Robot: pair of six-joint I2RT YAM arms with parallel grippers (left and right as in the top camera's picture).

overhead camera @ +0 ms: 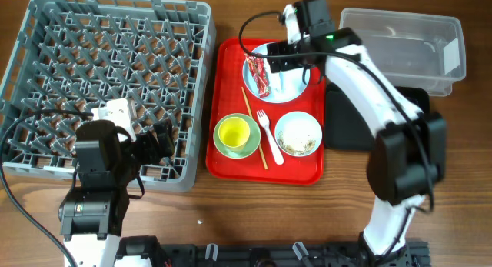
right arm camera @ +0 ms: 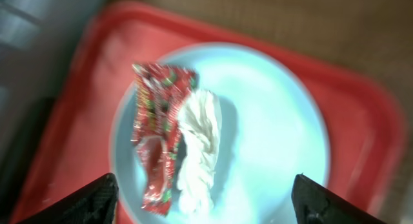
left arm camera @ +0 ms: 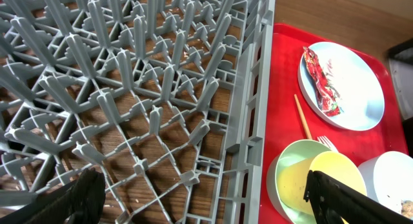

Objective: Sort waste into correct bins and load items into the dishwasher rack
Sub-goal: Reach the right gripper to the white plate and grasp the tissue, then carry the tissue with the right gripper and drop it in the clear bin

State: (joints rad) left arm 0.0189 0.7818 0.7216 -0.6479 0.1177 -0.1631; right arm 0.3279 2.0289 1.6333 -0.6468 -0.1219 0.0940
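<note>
We find the right tool (right arm camera: 206,201) spread wide and empty, hanging over the plate (right arm camera: 277,121). On it lie wrapper (right arm camera: 158,140) and tissue (right arm camera: 197,153), touching, wrapper at the tissue's 9 o'clock. The plate sits at 12 o'clock on the red tray (right arm camera: 368,114). The left tool (left arm camera: 206,201) is also wide and empty, over the rack (left arm camera: 148,88) near its 4 o'clock corner, with the cup (left arm camera: 345,169) at 3 o'clock. The tub (overhead camera: 403,48) is at the tray's 2 o'clock.

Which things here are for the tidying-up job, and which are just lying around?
For the job: grey rack, plate, red wrapper, tissue, bowl, food scraps, cup, saucer, fork, chopstick, clear tub, black tray.

Just lying about: red serving tray, wooden table.
</note>
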